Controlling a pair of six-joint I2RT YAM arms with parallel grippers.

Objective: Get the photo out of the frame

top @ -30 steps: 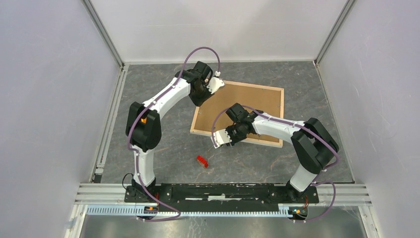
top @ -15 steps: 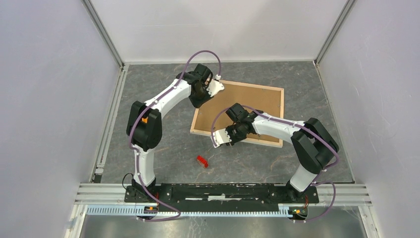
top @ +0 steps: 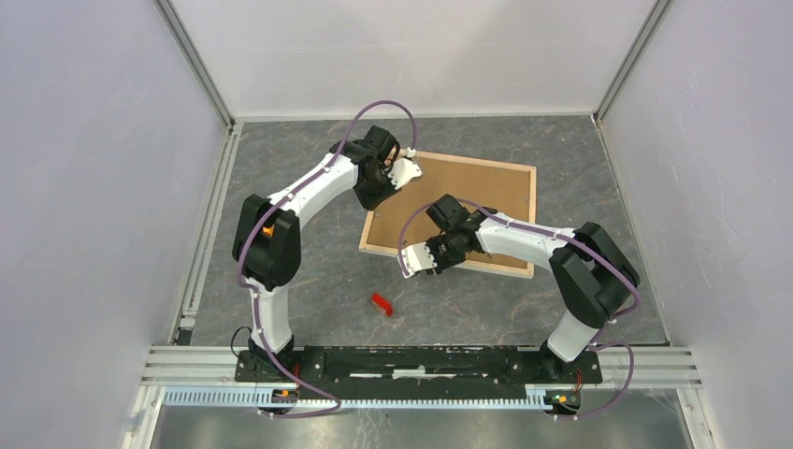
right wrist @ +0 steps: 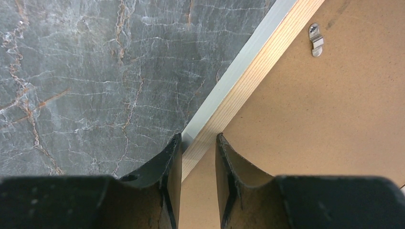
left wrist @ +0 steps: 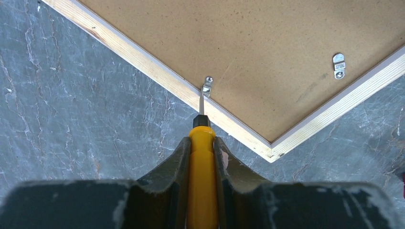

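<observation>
The frame [top: 534,217] lies face down on the table, its pale wood edges around a plain brown backing board [top: 468,198]. The photo is hidden under the board. My left gripper [top: 404,169] is at the frame's left edge, shut on a yellow-handled screwdriver [left wrist: 201,162]. The screwdriver's blade tip touches a small metal retaining clip [left wrist: 207,87] on the frame's wood edge [left wrist: 143,67]. My right gripper [top: 412,261] is at the near left edge. Its jaws straddle and close on the frame's wood edge [right wrist: 253,71], one finger on the table side, one over the board [right wrist: 325,119].
A small red object [top: 381,304] lies on the grey marbled table near the frame's front corner. More metal clips sit on the board in the left wrist view [left wrist: 338,65] and the right wrist view [right wrist: 315,39]. White walls enclose the table on three sides.
My left gripper with the screwdriver has shifted slightly toward the near side along the frame's left edge. The right arm and the frame have not visibly moved.
</observation>
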